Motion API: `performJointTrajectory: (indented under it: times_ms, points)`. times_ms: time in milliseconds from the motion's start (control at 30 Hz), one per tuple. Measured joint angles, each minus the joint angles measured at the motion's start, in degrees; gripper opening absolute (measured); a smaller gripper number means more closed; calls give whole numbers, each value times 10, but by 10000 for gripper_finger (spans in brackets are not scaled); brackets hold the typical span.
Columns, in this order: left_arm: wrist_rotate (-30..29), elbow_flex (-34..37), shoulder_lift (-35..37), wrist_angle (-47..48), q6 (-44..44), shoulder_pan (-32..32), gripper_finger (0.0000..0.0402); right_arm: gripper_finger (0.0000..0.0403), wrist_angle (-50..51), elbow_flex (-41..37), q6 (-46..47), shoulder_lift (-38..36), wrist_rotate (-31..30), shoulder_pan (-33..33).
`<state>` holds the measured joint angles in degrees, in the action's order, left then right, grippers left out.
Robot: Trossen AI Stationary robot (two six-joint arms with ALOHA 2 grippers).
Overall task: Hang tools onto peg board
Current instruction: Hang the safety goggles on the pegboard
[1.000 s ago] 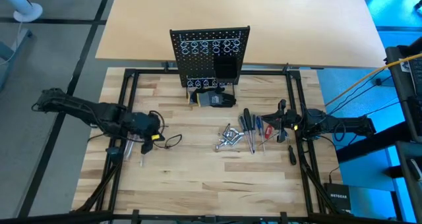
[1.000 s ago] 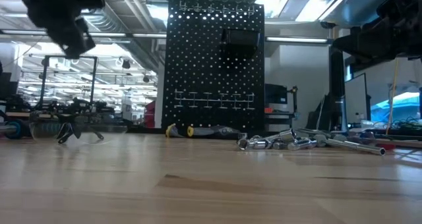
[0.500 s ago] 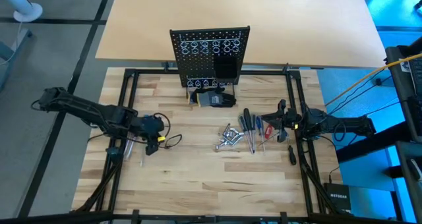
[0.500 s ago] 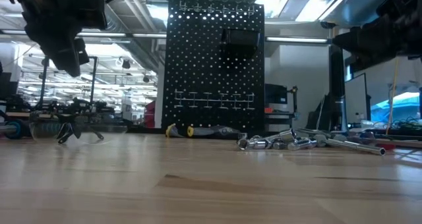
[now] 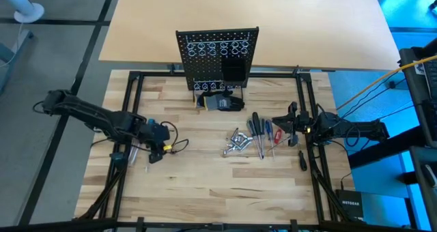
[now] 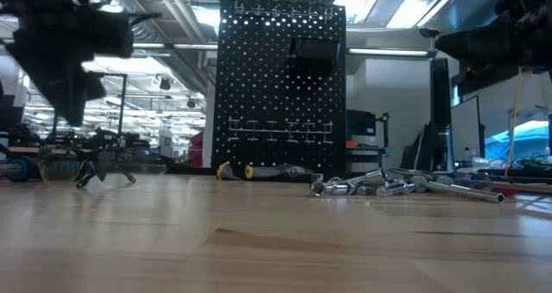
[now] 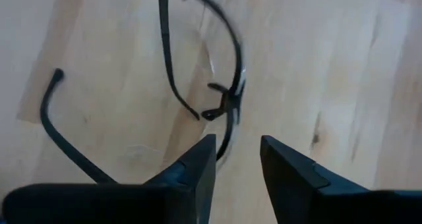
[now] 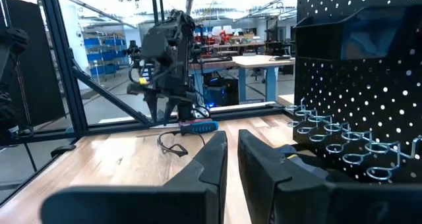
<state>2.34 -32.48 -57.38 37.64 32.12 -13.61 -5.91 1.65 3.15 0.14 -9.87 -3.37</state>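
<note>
Several slim screwdrivers (image 5: 260, 132) lie on the wooden table right of centre, with small shiny silver pieces (image 5: 234, 144) heaped just left of them; the pieces also show in the low view (image 6: 366, 186). The black peg board (image 5: 218, 54) stands upright at the table's far edge, with pale ring holders and a box bin. My left gripper (image 7: 237, 165) hangs at the table's left, pointing down, slightly open, just above a pair of clear safety glasses (image 7: 217, 85). My right gripper (image 5: 278, 123) is shut and empty, level, just right of the screwdrivers.
A dark glove-like bundle (image 5: 222, 102) lies at the foot of the peg board. The safety glasses (image 5: 176, 147) lie left of the silver pieces. One black screwdriver (image 5: 302, 160) lies by the right frame rail. Black frame rails run along the table's sides.
My left gripper has come down and toward the table's near edge, tipping to point down over the safety glasses. The tools and the glasses have stayed where they were.
</note>
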Motion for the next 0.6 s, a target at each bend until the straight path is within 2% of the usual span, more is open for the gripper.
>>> performJointTrajectory:
  times_ms: [167, 400, 600]
  points:
    - [-8, 12, -30, -12, -28, -23, 113, 40, 0, 0, 11, 0, 4, 0]
    - [-104, 12, -87, -27, -76, -28, 114, 40, 0, 1, 11, 0, 4, 0]
    - [-94, 12, -129, -66, -97, -29, 111, 40, -1, 1, 11, 0, 4, 0]
